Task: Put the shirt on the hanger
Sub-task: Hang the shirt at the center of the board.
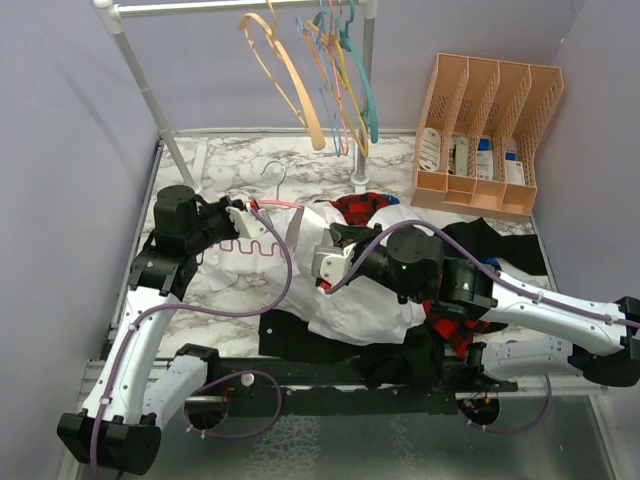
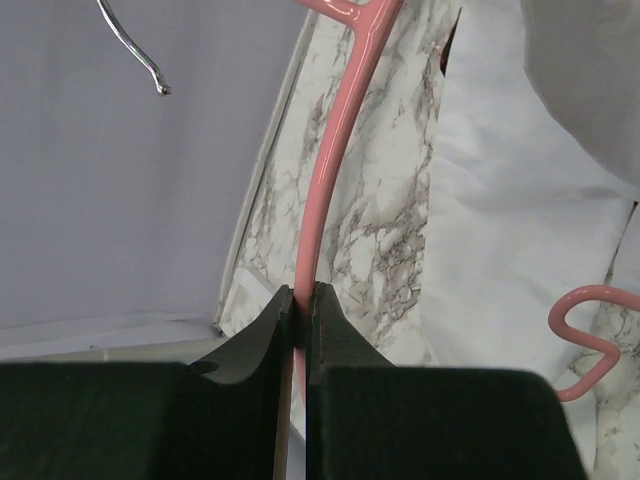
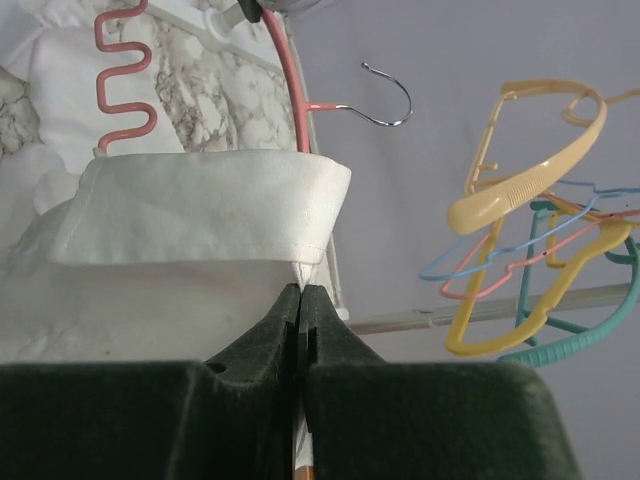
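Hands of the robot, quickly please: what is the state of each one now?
Left hand: closed on the pink hanger.
Right hand: closed on the white shirt, pinching the fabric just below its collar.

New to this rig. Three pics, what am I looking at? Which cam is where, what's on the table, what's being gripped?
These are two robot arms bolted at the near edge of a marble-patterned table, each ending in a two-finger gripper.

The wide picture comes from a fixed camera above and behind the arms. The other two come from cameras on each wrist, looking along their own dark fingers.

On the table lie a large white collared shirt, a red-and-black plaid shirt and a black garment. Spare hangers hang on a rail behind, beside a peach file organiser.

The left gripper is shut on the thin pink hanger. The right gripper is shut on the shirt's fabric just below the collar.
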`<state>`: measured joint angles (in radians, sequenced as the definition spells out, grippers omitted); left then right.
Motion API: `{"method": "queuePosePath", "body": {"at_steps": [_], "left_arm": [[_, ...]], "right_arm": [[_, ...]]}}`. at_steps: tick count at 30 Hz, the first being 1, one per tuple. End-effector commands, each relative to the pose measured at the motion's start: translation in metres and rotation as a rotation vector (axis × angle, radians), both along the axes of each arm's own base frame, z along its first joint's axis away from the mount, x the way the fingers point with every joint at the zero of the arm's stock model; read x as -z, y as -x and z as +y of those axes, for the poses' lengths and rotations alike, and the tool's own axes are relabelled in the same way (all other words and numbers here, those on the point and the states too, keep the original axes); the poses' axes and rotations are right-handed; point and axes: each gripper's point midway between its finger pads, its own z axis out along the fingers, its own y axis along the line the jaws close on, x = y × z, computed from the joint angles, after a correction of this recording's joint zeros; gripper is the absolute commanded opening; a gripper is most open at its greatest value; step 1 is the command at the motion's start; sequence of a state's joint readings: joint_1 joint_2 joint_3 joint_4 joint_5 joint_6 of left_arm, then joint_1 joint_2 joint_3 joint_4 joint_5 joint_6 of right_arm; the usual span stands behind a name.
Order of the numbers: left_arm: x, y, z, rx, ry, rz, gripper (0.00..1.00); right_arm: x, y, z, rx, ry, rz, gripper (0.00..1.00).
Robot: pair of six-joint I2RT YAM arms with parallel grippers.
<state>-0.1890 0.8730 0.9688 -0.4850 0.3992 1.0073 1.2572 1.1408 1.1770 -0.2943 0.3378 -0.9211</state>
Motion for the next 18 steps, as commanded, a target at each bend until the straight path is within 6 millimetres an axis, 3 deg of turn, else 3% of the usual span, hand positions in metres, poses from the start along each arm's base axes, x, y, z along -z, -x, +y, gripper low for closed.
{"method": "queuePosePath", "body": {"at_steps": [1,7,13,18], "left_arm": [[-0.039,-0.008,-0.005,-0.009,0.084,-0.143,0.0],[-0.051,-0.002,-0.026,0.079,0.163,-0.158,0.0],[-0.029,0.025,-0.055,0.26,0.2,-0.065,0.0],[-0.025,0.027,-0.061,0.303,0.184,-0.08,0.0]], "right_arm": [[-0.03,0.0,-0.004,0.027,-0.127,0.009,0.01],[-0.038,0.001,0.004,0.013,-0.164,0.038,0.01],[-0.054,-0.013,0.006,0.109,-0.222,0.05,0.01],[-0.054,-0.015,0.013,0.135,-0.232,0.113,0.01]]}}
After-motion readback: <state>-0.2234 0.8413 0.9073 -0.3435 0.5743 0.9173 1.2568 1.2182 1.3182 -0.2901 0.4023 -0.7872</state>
